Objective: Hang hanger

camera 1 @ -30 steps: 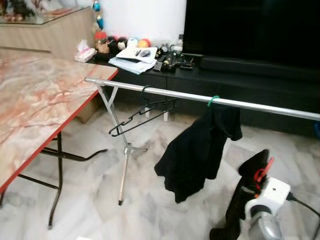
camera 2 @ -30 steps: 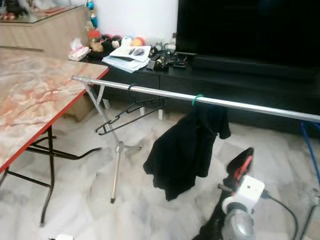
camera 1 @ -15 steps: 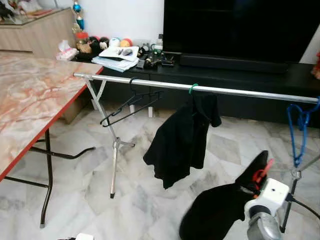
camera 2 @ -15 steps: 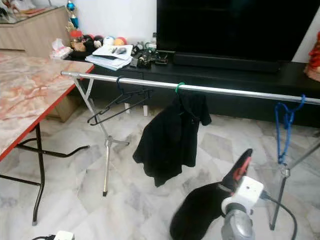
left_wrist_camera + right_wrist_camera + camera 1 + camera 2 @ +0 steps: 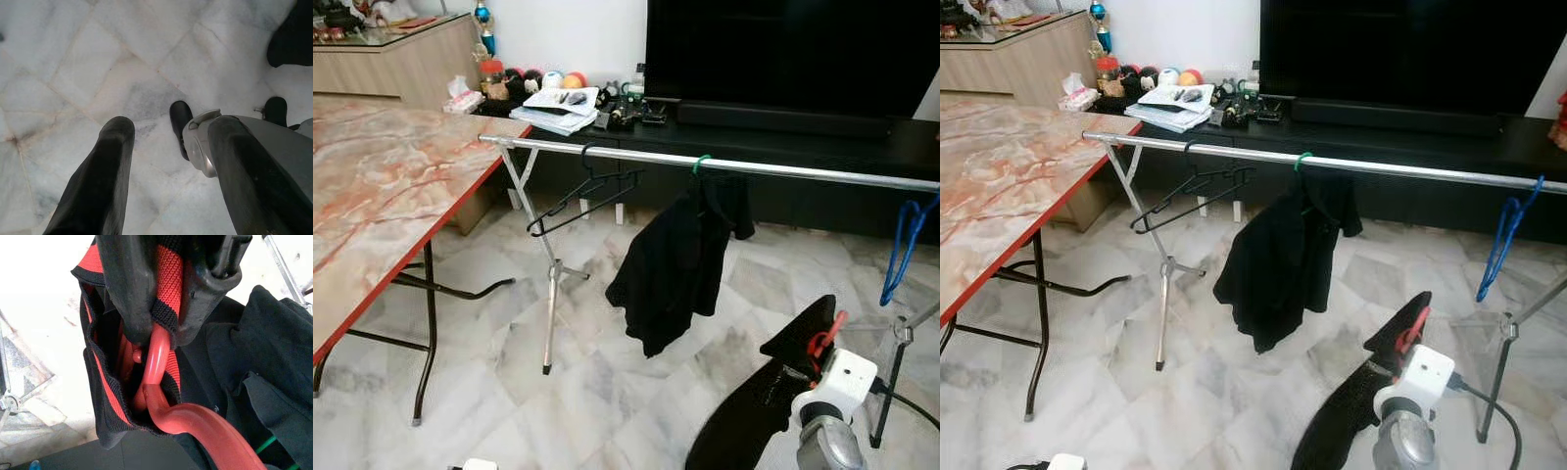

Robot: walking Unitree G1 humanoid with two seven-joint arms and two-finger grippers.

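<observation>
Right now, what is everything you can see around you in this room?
Drying rail: one, silver, across the middle on folding legs.
Empty hanger: one, black, on the rail's left part.
Hung garment: one, black, on a green hanger hook mid-rail.
Blue hanger: one, at the rail's right end.
Table: one, marbled pink top, red edge, on the left.
TV: one, black, on a low black cabinet.
Papers: a pile, white, on the cabinet.
Red hanger: one, carrying a black garment, lower right.
Right gripper: shut on the red hanger.
Left gripper: open, above the floor.
</observation>
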